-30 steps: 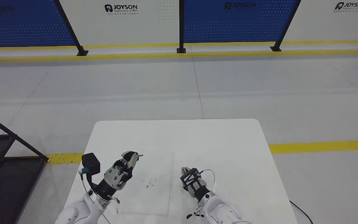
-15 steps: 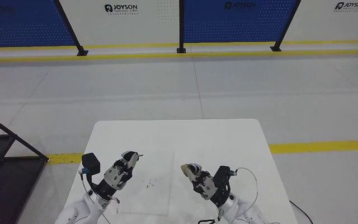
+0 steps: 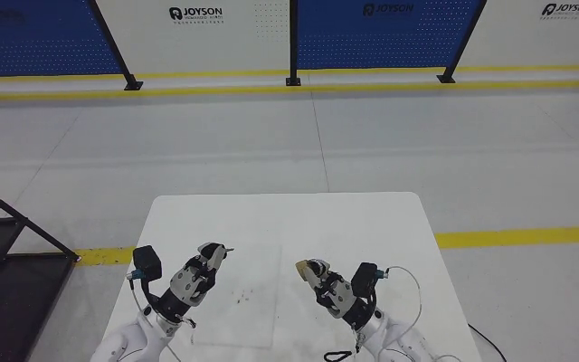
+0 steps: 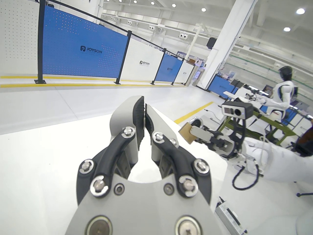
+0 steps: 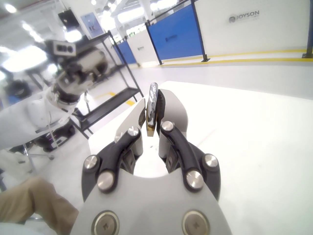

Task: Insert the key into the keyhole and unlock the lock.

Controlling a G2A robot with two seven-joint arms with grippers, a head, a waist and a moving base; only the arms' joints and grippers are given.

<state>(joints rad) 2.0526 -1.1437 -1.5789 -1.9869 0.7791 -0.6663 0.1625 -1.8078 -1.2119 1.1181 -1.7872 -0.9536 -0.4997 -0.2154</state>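
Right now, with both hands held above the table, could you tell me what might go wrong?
The right hand holds the lock only at its tips, so a push from the key could twist it or knock it loose. Little of the key sticks out of the left hand, and the hands are well apart, so lining them up may fail.

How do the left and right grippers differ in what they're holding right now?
The right gripper is clamped on a brass padlock; the left gripper pinches just a thin sliver, too small to identify. The right gripper is nearly shut on the padlock; the left gripper closes almost fully. Both are shut above the white table.
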